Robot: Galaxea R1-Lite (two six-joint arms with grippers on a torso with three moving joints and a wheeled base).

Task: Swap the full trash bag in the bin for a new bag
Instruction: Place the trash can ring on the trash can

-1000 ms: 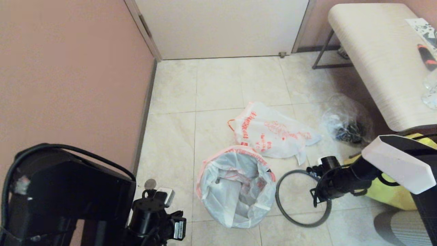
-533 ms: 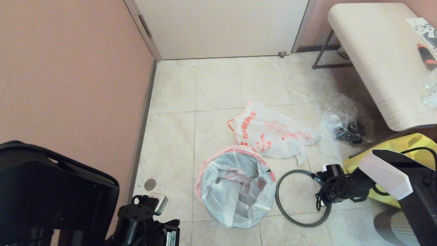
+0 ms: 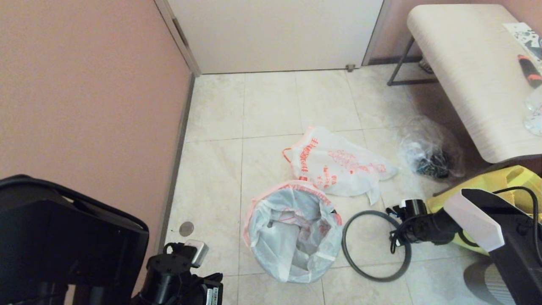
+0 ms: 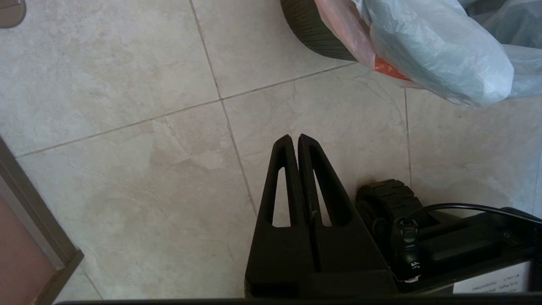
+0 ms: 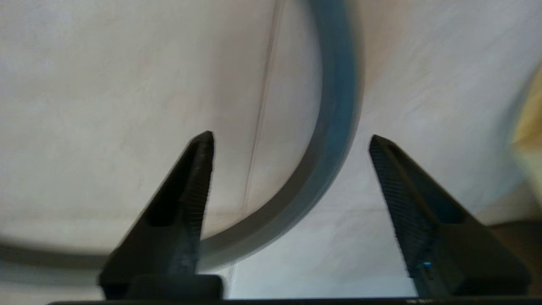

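Your right gripper (image 5: 290,140) has spread wide, leaving the grey hoop (image 3: 374,277) flat on the floor beside the bin (image 4: 315,36), which the new bag (image 3: 292,235) lines; your left gripper (image 4: 294,142) is closed.

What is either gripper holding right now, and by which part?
Nothing. The right gripper is open above the grey hoop on the floor; the left gripper is shut on nothing.

Open floor tile (image 3: 271,106) from door to printed bag (image 3: 334,163). Lined bin (image 3: 292,231) and grey hoop (image 3: 374,245) lie side by side; clear bag (image 3: 430,152), yellow tote (image 3: 504,180) and bench (image 3: 474,80) crowd the right.
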